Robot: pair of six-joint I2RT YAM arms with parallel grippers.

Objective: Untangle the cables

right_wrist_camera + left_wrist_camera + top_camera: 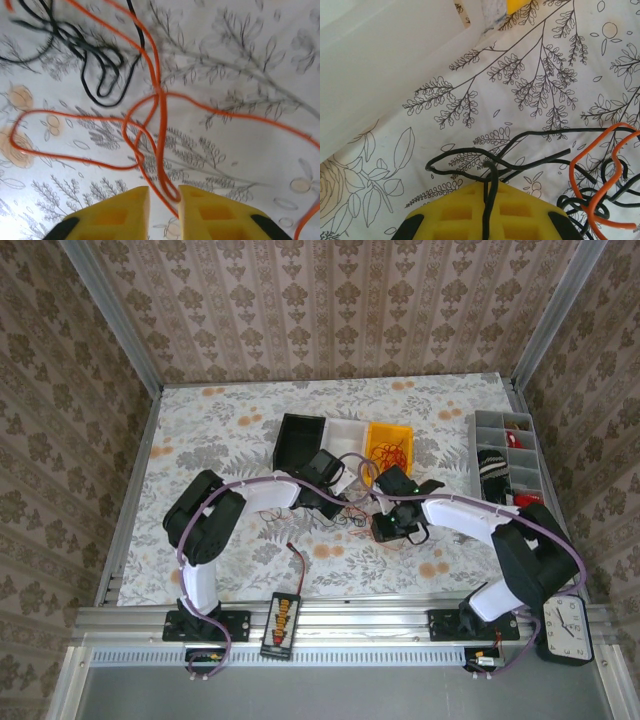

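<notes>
Your left gripper (488,202) clamps a dark cable (492,175); your right gripper (164,207), slightly apart, straddles a red cable (161,125) running toward 12 o'clock.

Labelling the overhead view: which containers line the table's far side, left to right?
Open black plastic bin → white plastic bin → yellow plastic bin → grey compartmented organiser tray.

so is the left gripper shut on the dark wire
Shut on it: the left gripper has its yellow fingers together, no gap, with the dark wire in their seam.
</notes>
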